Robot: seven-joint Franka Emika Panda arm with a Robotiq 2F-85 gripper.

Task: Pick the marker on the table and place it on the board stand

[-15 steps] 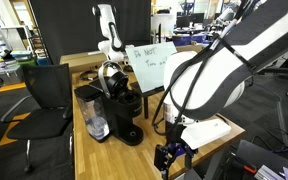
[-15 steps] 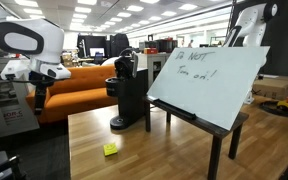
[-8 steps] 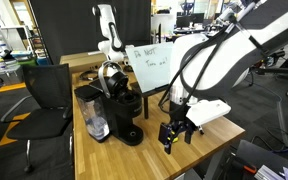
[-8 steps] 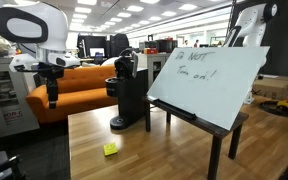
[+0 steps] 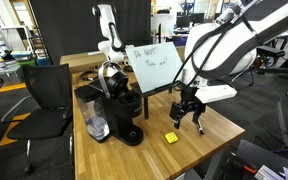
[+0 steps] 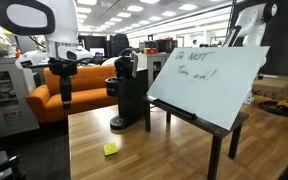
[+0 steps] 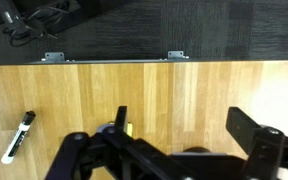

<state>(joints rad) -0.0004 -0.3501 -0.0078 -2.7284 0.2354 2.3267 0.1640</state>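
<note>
The marker (image 7: 18, 137) shows in the wrist view, a thin pen with a light body and dark tip lying on the table (image 7: 184, 90) at the far left. My gripper (image 7: 184, 135) is open and empty, hovering above the wood well right of the marker. In both exterior views it hangs above the table (image 5: 189, 122), (image 6: 62, 95). The board stand, a white board with black writing on a black easel, stands on the table in both exterior views (image 5: 152, 68), (image 6: 209, 80), apart from the gripper.
A small yellow block (image 5: 170, 138) lies on the table near the gripper, also in an exterior view (image 6: 110, 149) and beside the left finger in the wrist view (image 7: 128, 129). A black coffee machine (image 5: 124, 115), (image 6: 132, 95) stands beside the board. The table edge (image 7: 114, 62) borders dark carpet.
The arm has swung from the table's front corner up and over the tabletop toward the board side. The gripper stays open. The yellow block is now uncovered.
</note>
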